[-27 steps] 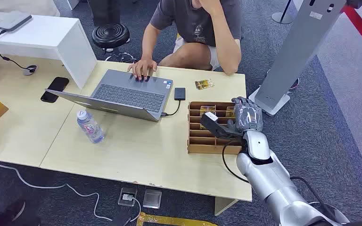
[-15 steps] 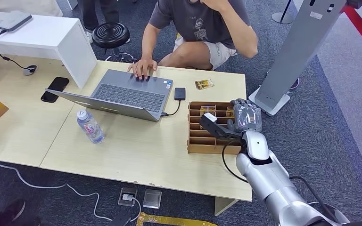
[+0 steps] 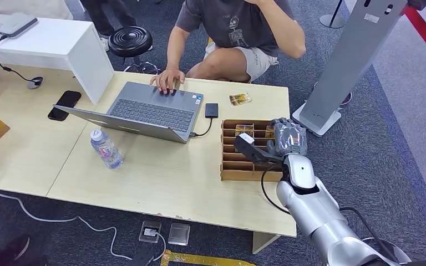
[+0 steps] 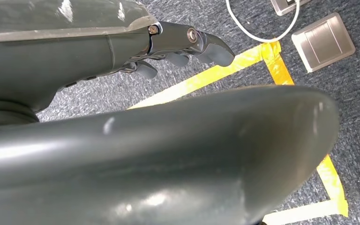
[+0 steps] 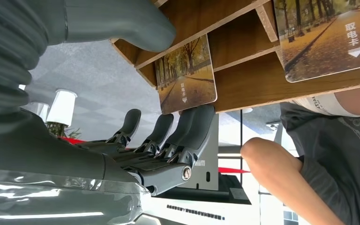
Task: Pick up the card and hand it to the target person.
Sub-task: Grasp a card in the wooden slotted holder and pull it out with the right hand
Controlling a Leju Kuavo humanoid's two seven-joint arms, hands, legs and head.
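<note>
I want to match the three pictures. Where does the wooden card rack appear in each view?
Head view: the wooden card rack lies at the table's right end, in front of the seated person, with the right robot hand at its far right corner.
Left wrist view: not in it.
Right wrist view: its slats run across the picture, holding a card.
Shared landmark: the right robot hand.

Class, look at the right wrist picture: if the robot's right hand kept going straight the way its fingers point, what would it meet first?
Most likely the card standing in the wooden rack: the right hand has its fingers just short of the card's edge. Depth is unclear, so they may already touch.
</note>
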